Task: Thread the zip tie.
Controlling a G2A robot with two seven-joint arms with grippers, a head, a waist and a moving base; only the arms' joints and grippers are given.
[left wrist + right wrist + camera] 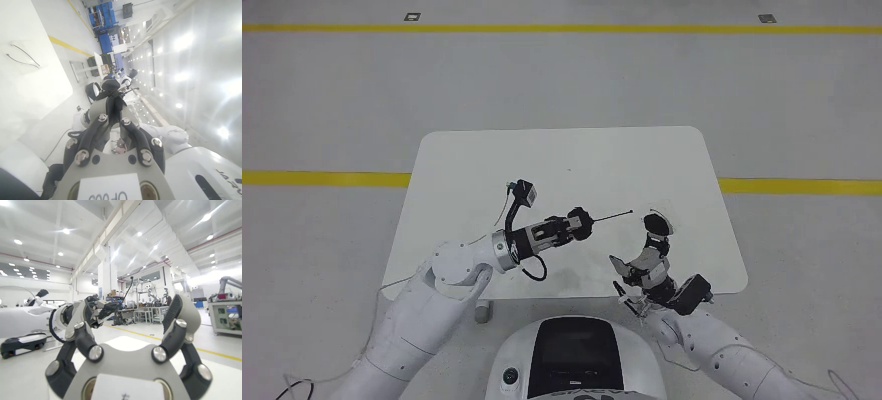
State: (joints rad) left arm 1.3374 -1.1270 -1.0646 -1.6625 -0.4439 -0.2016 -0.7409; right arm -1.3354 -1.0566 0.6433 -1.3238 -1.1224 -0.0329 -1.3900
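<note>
the fingers of the left gripper were clamped shut on the black zip tie, its thin tail jutting over the white worktop toward the right gripper, whose fingers stood wide apart, holding nothing. grey floor with yellow lines surrounded it.

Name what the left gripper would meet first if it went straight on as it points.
Likely the open right gripper, just beyond the tip of the zip tie that the left gripper holds. Depth is unclear; it might pass beside.
</note>
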